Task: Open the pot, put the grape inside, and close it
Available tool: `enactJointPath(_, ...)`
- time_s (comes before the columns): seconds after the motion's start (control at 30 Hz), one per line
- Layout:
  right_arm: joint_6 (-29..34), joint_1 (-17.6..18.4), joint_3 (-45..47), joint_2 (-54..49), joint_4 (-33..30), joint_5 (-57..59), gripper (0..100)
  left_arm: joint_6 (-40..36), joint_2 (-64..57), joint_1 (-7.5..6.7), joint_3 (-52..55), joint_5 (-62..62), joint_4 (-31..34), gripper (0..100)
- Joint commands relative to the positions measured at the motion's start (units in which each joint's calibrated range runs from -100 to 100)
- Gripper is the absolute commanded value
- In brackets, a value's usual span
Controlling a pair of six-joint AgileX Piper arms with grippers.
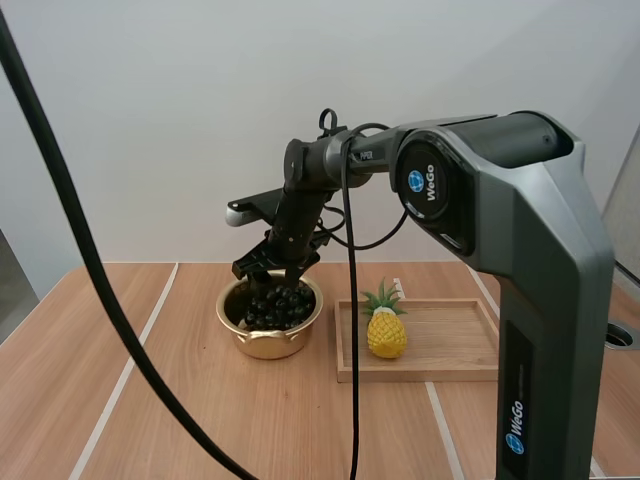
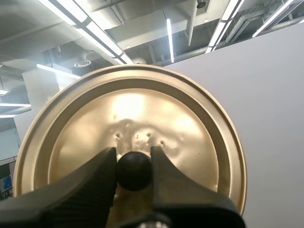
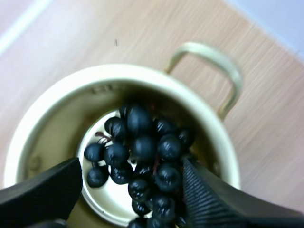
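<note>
- The worktop (image 1: 150,400) is pale wood with lighter seams running from 6 toward 12 o'clock; a plain white wall stands behind its 12 o'clock edge.
- A gold pot (image 1: 268,343) sits open near the middle of the worktop, with a bunch of dark grapes (image 1: 278,305) inside it.
- The right hand (image 1: 272,272) hangs just over the pot's mouth, its arm reaching in from 3 o'clock.
- Seen from the right wrist, the right hand (image 3: 132,164) is spread wide, one finger on each side of the grapes (image 3: 142,147), which lie on the bottom of the pot (image 3: 47,128).
- A wooden tray (image 1: 420,372) lies just beside the pot at its 3 o'clock. A toy pineapple (image 1: 386,330) stands upright at the tray's 9 o'clock end.
- The left hand (image 2: 133,156) pinches the black knob (image 2: 134,172) of the gold lid (image 2: 133,118) and holds the lid up, off the worktop.
</note>
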Motion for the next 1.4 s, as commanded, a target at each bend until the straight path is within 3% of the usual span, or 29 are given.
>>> enactJointPath(0.0,-0.1,-0.2,-1.2,-2.4,-0.1,0.5,100,-0.1,-0.3,-0.05,-0.3,-0.5,0.6,0)
enactJointPath(0.2,-0.1,-0.2,-1.2,-5.0,-0.7,0.5,100,-0.1,-0.3,-0.05,-0.3,-0.5,0.6,0)
enactJointPath(0.37,0.2,-0.2,-1.2,-8.1,-7.4,-2.8,100,-0.1,-0.3,-0.05,-0.3,-1.2,0.6,0)
enactJointPath(0.47,3.5,-0.5,-1.2,-11.5,-11.7,-7.2,100,-0.1,-0.2,-0.05,-0.3,-1.2,0.6,0)
enactJointPath(0.63,7.0,-2.1,-1.2,-18.1,-13.4,-15.9,100,-0.1,-0.2,-0.05,-0.3,-1.2,0.6,0)
enactJointPath(0.83,10.1,-5.6,-1.2,-26.3,-13.0,-20.6,100,2.0,-0.1,-0.05,-0.3,-1.2,0.6,0)
enactJointPath(1.37,10.4,-17.8,-1.2,-44.0,-13.4,-20.6,100,0.9,5.3,-0.05,-0.3,0.0,0.6,0)
